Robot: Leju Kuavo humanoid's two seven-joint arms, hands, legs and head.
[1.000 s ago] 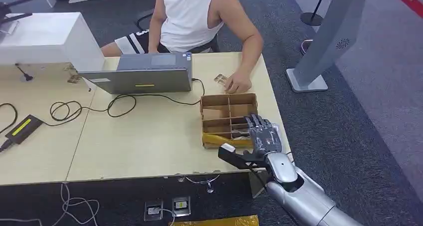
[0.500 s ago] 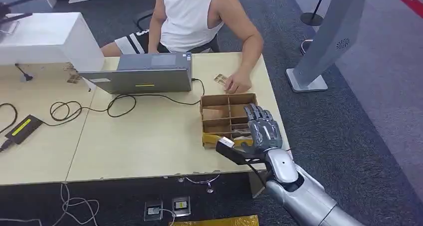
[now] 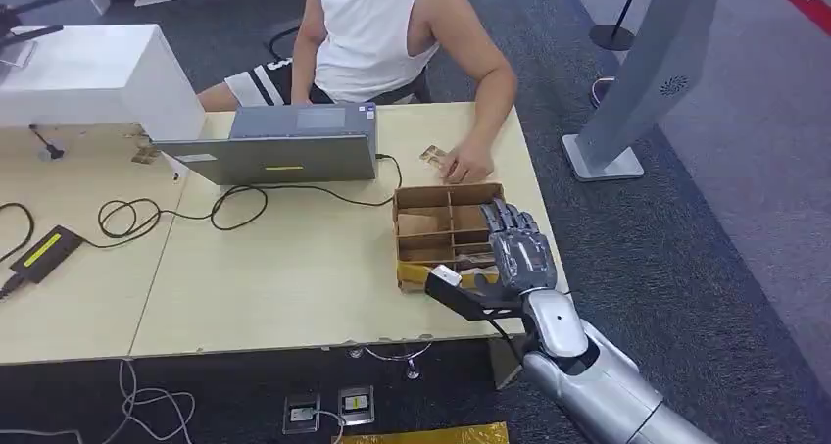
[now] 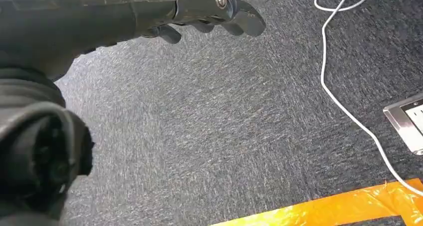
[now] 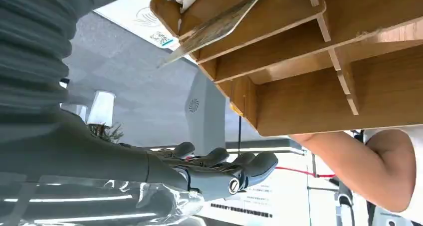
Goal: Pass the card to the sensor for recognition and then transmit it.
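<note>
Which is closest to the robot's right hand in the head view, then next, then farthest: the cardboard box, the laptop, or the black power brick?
From the right hand:
1. Cardboard box, right beneath the fingers.
2. Laptop, mid-table, by the person.
3. Black power brick, far left edge.

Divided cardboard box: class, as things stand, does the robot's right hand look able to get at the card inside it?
Probably yes. The right hand hovers open over the divided cardboard box, whose top is open; nothing lies between it and the card.

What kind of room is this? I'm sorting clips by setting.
Probably an office or lab test area: grey carpet, a desk with a laptop and cables, a seated person.
</note>
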